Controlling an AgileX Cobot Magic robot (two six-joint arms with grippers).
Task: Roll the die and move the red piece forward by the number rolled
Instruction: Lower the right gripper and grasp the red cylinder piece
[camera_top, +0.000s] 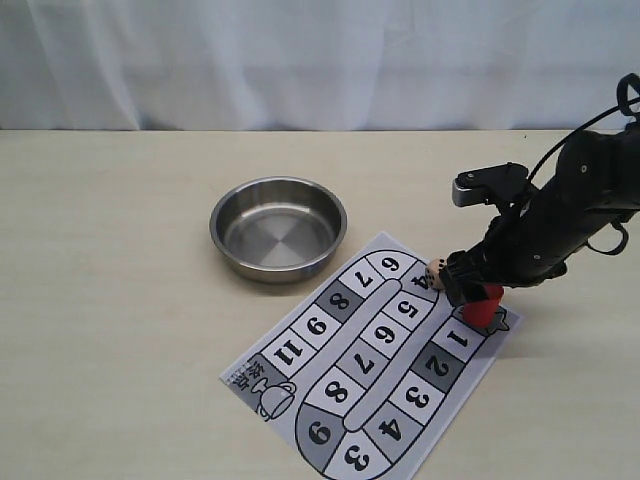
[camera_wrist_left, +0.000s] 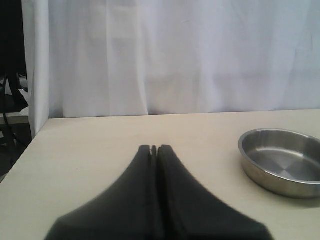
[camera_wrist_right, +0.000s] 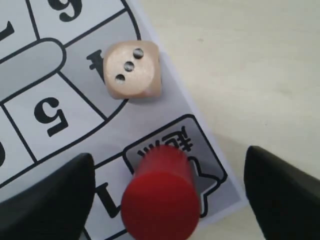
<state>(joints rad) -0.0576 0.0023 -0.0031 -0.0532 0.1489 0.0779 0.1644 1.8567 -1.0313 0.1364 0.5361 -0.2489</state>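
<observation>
right wrist view: right gripper (camera_wrist_right: 167, 187) jaws wide apart, flanking red piece (camera_wrist_right: 160, 200), no contact; die (camera_wrist_right: 131, 70) near, three-pip face showing. exterior view: both right of centre. left gripper (camera_wrist_left: 154, 150) closed, empty.

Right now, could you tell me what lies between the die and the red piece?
Only bare game board separates the die from the red piece, as the right wrist view shows.

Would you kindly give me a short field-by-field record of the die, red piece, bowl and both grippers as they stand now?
die: on the board, three pips up, on square 4
red piece: upright on the start square beside square 1
steel bowl: beside the board, apart from it
right gripper: open, fingers flanking the red piece
left gripper: shut, holding nothing
</observation>
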